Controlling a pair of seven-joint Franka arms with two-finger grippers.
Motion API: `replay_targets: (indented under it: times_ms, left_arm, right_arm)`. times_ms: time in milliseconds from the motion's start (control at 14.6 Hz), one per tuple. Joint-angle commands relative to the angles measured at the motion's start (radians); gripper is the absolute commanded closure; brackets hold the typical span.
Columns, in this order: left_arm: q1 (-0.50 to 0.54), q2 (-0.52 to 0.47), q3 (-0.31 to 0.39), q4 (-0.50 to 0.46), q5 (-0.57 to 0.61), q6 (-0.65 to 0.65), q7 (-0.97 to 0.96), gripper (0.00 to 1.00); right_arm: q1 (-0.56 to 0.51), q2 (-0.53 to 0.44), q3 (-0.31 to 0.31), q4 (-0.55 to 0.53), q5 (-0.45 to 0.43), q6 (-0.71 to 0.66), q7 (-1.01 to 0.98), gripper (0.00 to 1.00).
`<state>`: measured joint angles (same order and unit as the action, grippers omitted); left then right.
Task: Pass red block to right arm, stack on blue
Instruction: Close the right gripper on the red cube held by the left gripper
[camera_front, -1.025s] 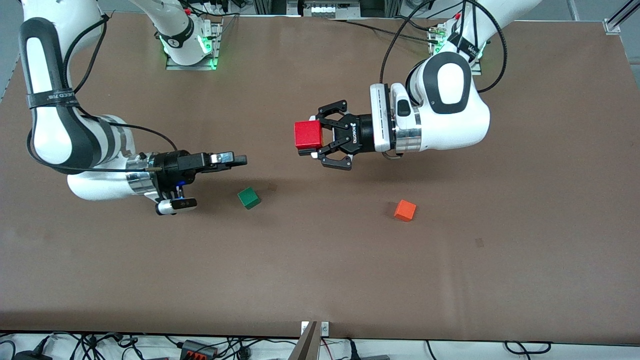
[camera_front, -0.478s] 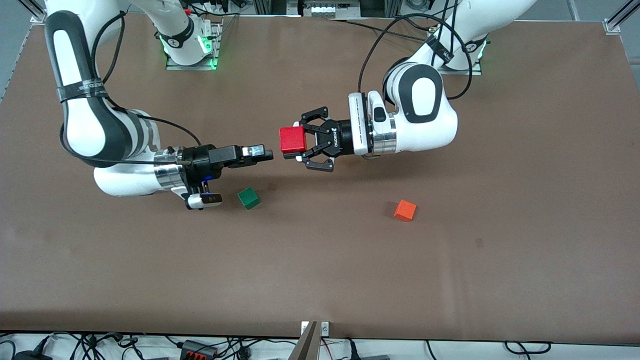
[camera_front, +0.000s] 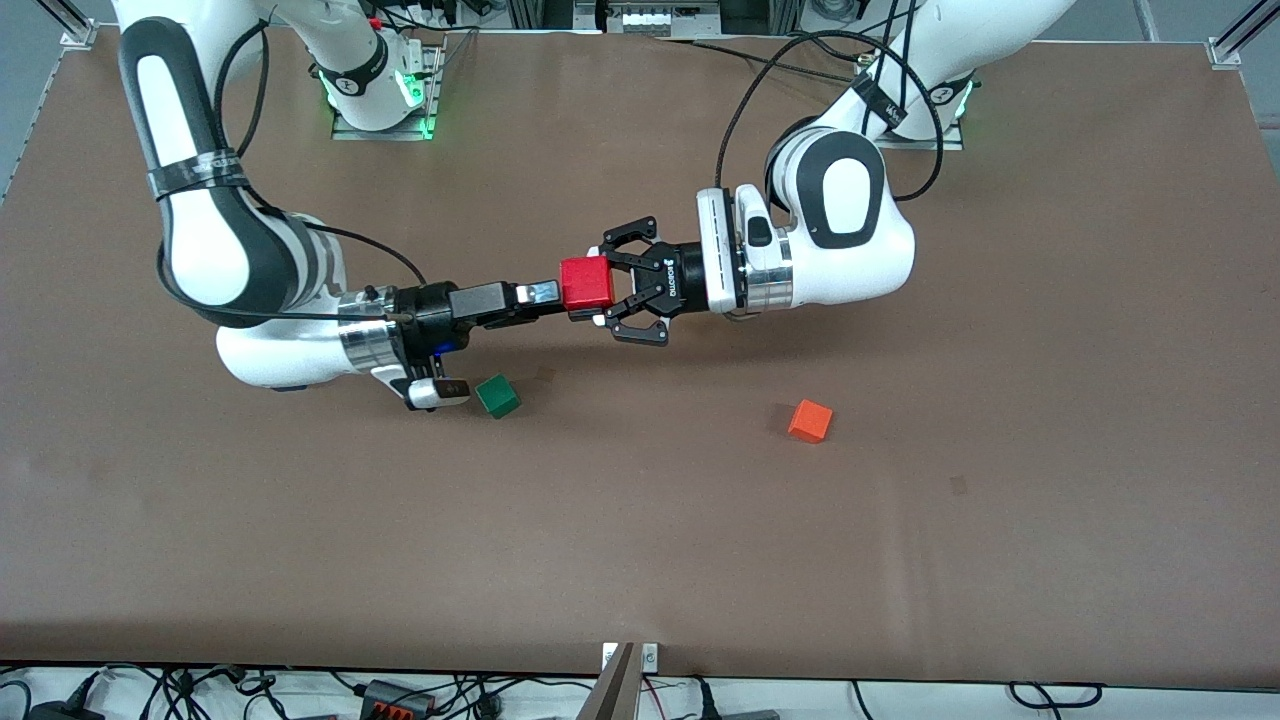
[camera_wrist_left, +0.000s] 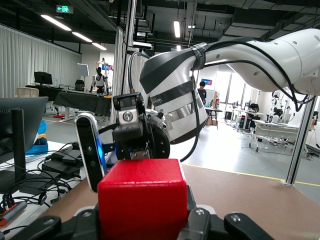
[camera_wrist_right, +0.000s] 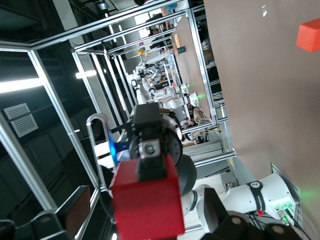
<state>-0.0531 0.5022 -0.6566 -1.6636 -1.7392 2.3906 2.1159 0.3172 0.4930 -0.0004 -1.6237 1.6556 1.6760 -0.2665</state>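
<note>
Left gripper (camera_front: 598, 292): clamped on red block (camera_front: 587, 283), held horizontally over table.
Right gripper (camera_front: 545, 294): fingertips at block's free face; fully open.

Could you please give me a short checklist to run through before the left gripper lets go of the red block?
1. Left gripper shut on the red block: ok.
2. Block held in the air over bare table: ok.
3. Right gripper has reached the block: ok.
4. Right gripper's fingers closed on the block: not ok, still open.
5. Blue cube in view for stacking: not ok, only the green cube and orange cube show.
</note>
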Motion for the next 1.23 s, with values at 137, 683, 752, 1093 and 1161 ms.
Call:
replay_targets:
  times_ms: [137, 683, 752, 1093, 1161]
  left_arm:
    - [-0.001, 0.007, -0.011, 0.018, -0.039, 0.022, 0.056, 0.89]
    - [0.001, 0.007, -0.011, 0.019, -0.039, 0.022, 0.056, 0.89]
    - [0.001, 0.006, -0.011, 0.019, -0.039, 0.022, 0.056, 0.89]
    - [0.004, 0.004, -0.011, 0.021, -0.039, 0.022, 0.055, 0.89]
    - [0.004, 0.004, -0.011, 0.021, -0.039, 0.022, 0.055, 0.87]
  right_arm:
    - [0.043, -0.004, -0.006, -0.002, 0.006, 0.054, 0.009, 0.0]
    - [0.039, -0.011, -0.006, -0.004, 0.013, 0.047, 0.055, 0.15]
    - [0.039, -0.011, -0.006, -0.002, 0.015, 0.045, 0.055, 0.19]
    - [0.031, -0.017, -0.006, 0.001, 0.015, 0.028, 0.032, 0.95]
    - [0.031, -0.017, -0.006, 0.004, 0.015, 0.027, 0.032, 1.0]
